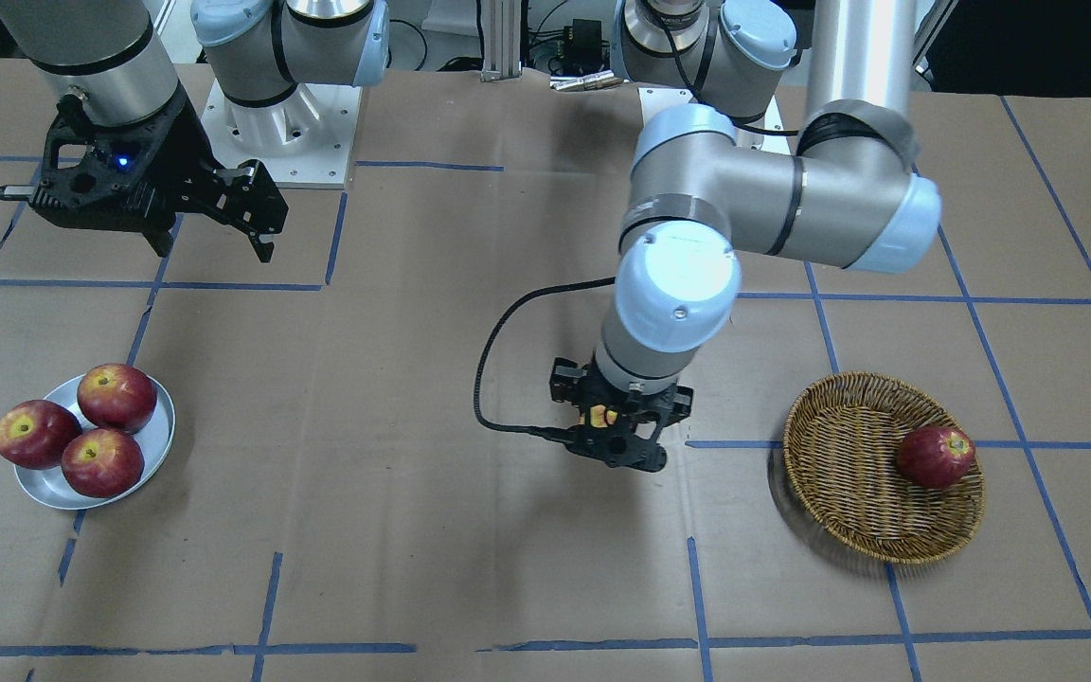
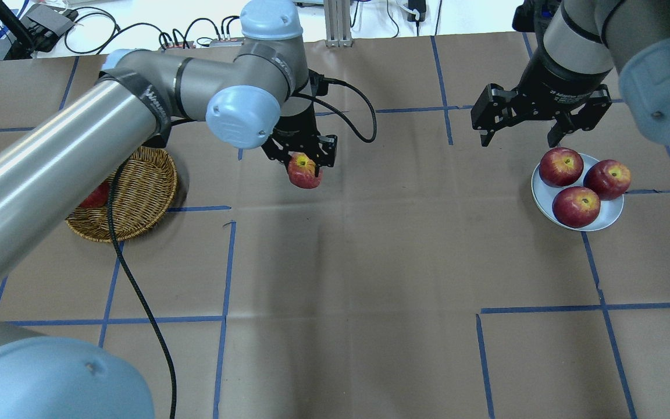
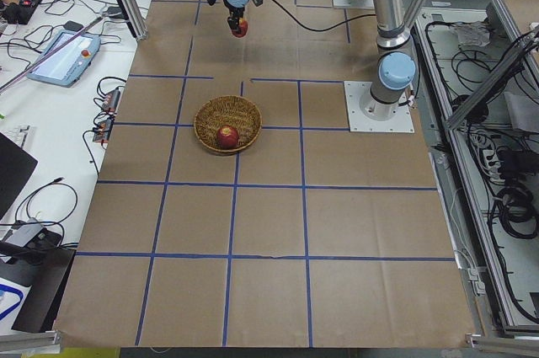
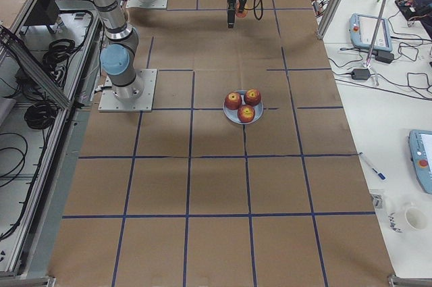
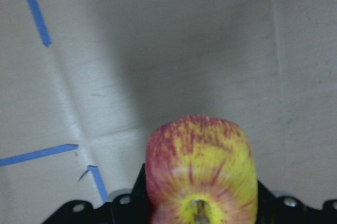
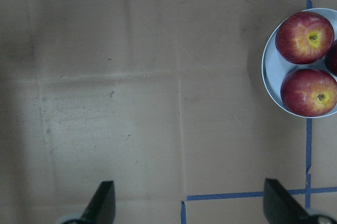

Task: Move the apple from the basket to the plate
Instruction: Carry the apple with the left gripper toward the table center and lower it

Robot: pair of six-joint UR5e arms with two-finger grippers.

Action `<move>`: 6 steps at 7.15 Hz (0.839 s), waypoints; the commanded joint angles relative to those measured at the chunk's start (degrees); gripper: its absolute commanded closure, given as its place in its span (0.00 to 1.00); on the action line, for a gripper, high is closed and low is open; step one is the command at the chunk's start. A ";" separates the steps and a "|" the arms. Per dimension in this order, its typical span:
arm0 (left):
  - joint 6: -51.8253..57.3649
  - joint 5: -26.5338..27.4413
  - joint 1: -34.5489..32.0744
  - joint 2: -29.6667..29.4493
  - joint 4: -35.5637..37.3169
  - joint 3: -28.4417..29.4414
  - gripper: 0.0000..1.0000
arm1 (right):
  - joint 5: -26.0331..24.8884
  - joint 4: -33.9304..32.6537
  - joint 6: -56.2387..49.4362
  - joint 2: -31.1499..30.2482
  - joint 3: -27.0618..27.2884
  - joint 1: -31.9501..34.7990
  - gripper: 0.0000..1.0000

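Note:
My left gripper (image 2: 304,169) is shut on the apple (image 2: 303,171), red with a big yellow streaked patch, and holds it above the table between basket and plate. The apple fills the bottom of the left wrist view (image 5: 201,174), and a yellow sliver of it shows in the front view (image 1: 599,416). The wicker basket (image 2: 143,177) stands at the left and holds one dark red apple (image 1: 936,456). The metal plate (image 2: 544,198) at the right carries three red apples (image 2: 576,206). My right gripper (image 2: 538,131) is open and empty, hovering just behind the plate.
Brown paper with blue tape lines covers the table. The left arm's black cable (image 2: 137,291) hangs over the basket and the table's near left. Both arm bases (image 1: 276,123) stand at the robot's edge.

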 commanded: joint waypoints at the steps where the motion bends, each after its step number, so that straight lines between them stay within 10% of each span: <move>1: -5.80 -2.63 -2.24 -5.41 7.96 -1.25 0.53 | 0.00 0.06 0.00 0.00 0.00 0.00 0.00; 4: -6.35 -2.80 -2.42 -6.40 8.17 -1.26 0.51 | 0.00 -0.02 0.00 0.09 0.00 0.00 0.00; 6: -6.44 -2.72 -2.42 -5.88 8.00 -1.17 0.18 | 0.00 -0.02 0.00 0.09 0.00 0.00 0.00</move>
